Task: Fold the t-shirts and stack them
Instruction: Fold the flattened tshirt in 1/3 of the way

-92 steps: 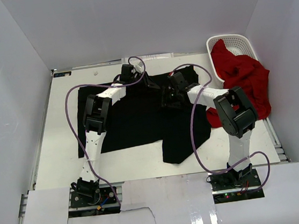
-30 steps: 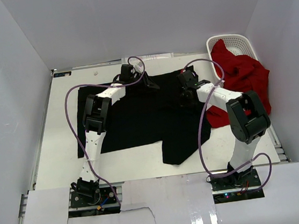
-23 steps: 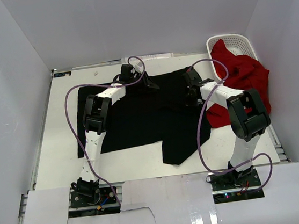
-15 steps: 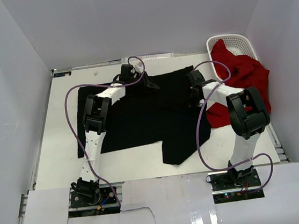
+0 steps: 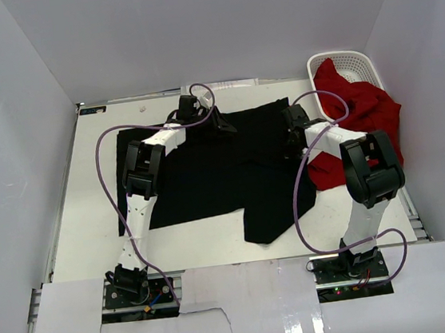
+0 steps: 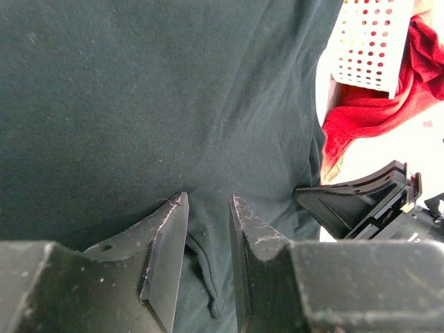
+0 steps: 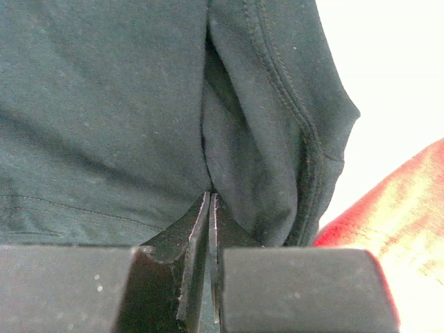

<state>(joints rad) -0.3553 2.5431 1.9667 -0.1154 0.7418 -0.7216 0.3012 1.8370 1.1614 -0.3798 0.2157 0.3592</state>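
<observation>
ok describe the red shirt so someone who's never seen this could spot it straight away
Start at the white table and go to its far right corner, where a white lattice basket stands. The red shirt spills out of it over the near rim and down along the table's right edge. It is the only red, crumpled thing; the black shirt lies spread out mid-table.

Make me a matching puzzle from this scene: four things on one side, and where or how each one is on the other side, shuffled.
Things:
1. black t-shirt
2. red t-shirt
3. basket
4. right hand

Place or state:
A. closed, pinching dark cloth
B. standing at the far right corner of the table
C. spread across the middle of the table
D. spilling over a white rim

Pairs: 1-C, 2-D, 3-B, 4-A
</observation>
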